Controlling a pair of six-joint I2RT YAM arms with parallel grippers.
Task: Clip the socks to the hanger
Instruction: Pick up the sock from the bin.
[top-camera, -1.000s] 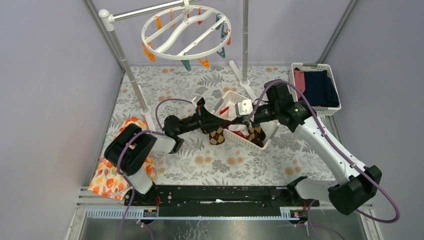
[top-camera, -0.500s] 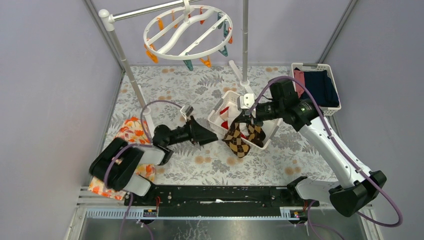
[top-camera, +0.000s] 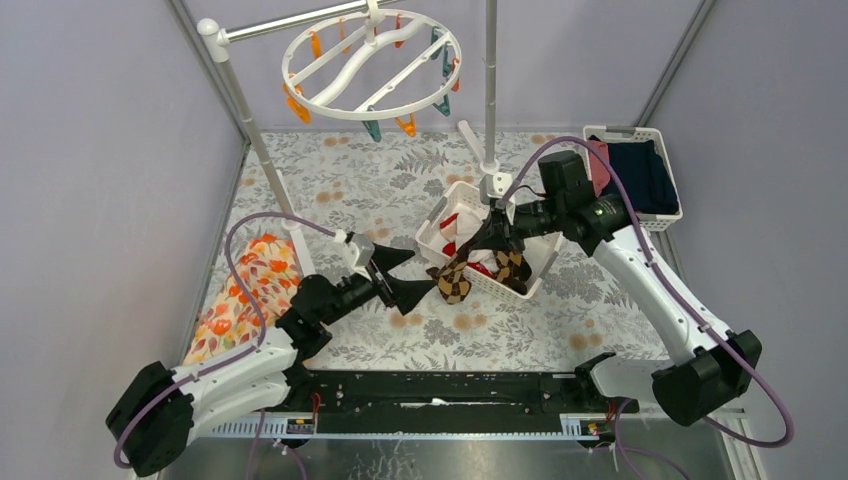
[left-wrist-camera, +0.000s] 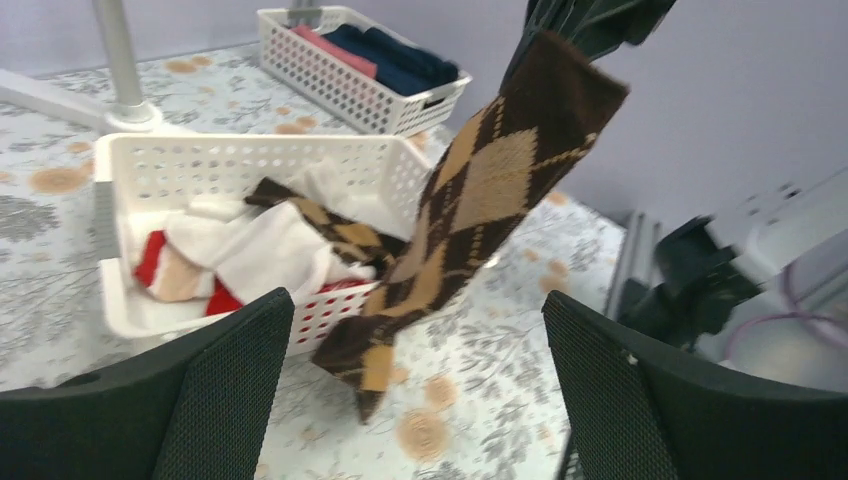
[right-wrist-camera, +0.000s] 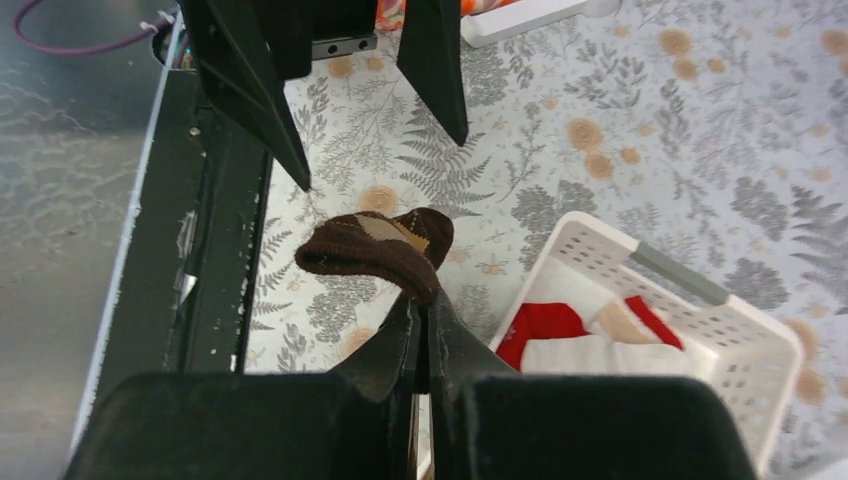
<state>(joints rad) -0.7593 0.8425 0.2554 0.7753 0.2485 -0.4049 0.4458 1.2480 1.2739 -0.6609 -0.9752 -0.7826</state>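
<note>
Fingers (right-wrist-camera: 396, 345) of the right gripper (top-camera: 490, 235) are pinched tight on one end of the argyle sock (left-wrist-camera: 480, 190). I read it as hanging free, toe just above the table (top-camera: 340, 180), beside the white basket (left-wrist-camera: 250, 155). Left gripper (top-camera: 405, 275) is spread wide, holding nothing, facing the sock without touching it. The other socks (left-wrist-camera: 255, 250) lie in the basket. The hanger (top-camera: 365, 60) hangs on the far rail (top-camera: 290, 22), well apart.

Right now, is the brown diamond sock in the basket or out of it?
Out: the argyle sock hangs from the shut right gripper, outside the basket wall.
</note>
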